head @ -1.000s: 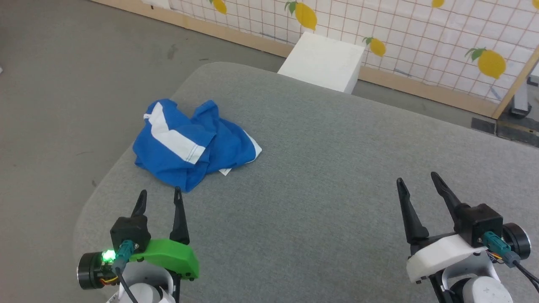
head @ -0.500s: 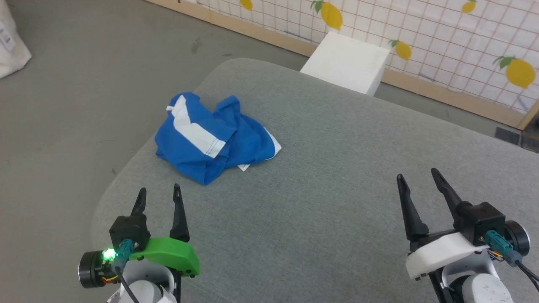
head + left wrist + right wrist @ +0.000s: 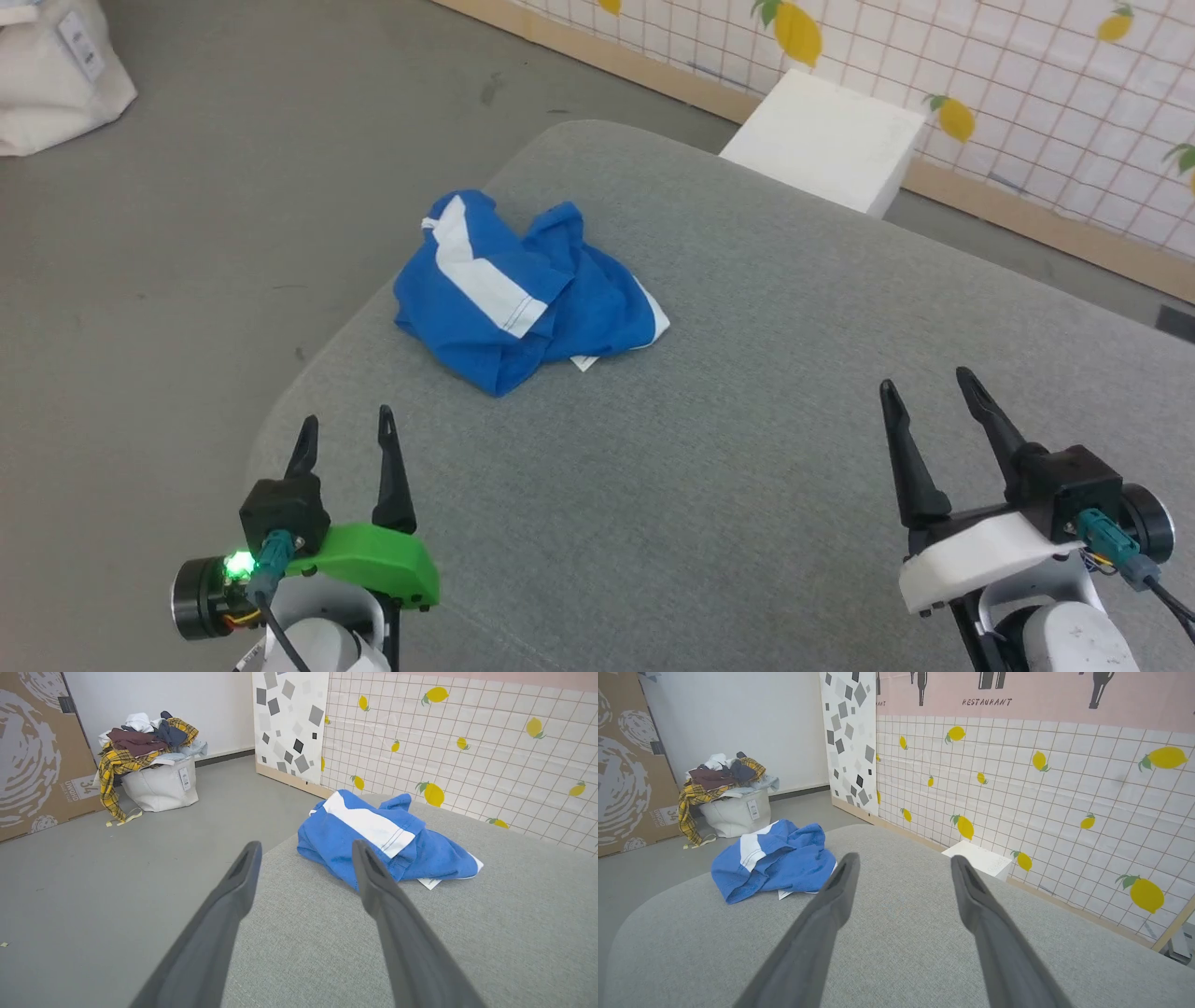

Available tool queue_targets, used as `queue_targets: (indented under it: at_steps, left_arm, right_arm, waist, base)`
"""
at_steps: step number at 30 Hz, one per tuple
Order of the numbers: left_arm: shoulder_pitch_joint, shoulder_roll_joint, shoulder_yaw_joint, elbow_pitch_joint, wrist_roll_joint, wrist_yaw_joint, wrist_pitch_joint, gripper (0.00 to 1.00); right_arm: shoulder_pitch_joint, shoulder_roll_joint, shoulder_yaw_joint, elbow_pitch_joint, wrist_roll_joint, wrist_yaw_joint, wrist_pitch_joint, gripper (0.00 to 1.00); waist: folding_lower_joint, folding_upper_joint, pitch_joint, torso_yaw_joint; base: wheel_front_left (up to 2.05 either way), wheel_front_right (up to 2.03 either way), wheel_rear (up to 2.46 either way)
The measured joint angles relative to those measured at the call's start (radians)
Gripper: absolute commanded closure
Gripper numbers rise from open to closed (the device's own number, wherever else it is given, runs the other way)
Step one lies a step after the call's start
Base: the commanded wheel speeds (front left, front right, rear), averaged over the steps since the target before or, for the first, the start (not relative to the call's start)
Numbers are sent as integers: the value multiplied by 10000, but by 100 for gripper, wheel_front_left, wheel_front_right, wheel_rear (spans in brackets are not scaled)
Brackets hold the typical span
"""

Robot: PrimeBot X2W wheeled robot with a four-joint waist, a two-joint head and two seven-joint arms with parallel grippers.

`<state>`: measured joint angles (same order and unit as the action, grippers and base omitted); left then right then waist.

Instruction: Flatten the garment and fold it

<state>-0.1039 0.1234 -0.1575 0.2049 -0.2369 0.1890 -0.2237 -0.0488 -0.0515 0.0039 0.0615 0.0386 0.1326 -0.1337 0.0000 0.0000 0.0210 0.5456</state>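
bright, even light; soft shadows; wrist views bend at edges

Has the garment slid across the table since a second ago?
No. The garment keeps its place by the rounded corner of the table and its gap to the white box; the whole head view shifted right together, so the camera turned.

One pair of bright blue shorts (image 3: 560, 308), with one broad white stripe (image 3: 481, 275) and one small white tag (image 3: 583, 362). One grey padded table (image 3: 747, 467). Two grippers, the left gripper (image 3: 345, 417) and the right gripper (image 3: 923, 378), each with two dark fingers (image 3: 233, 891), four in all. One white block (image 3: 826, 140). One white laundry bag (image 3: 161, 786) heaped with clothes. One cardboard box (image 3: 32, 756). Two wall panels: one lemon-print panel (image 3: 1041, 788) and one grey-squares panel (image 3: 289, 723).
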Motion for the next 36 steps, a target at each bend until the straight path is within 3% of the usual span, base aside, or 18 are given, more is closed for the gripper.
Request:
queue_targets:
  at_steps: [18,25,36]
  left_arm:
    - [-98,171,-186,184,-472,339,-303,0]
    - [-401,249,61,224,-780,299,-330,0]
    - [-3367,961,1047,1417,-2433,-587,1377,0]
  right_arm:
    - [-223,10,67,73,142,0,-163,0]
    - [-568,15,295,-84,79,0,-54,0]
    - [-1624,21,654,-518,-232,0,105,0]
  waist:
    - [0,0,150,565]
    - [0,0,553,141]
    - [1,0,2087,-1180]
  base:
    - [0,0,0]
    - [0,0,0]
    - [0,0,0]
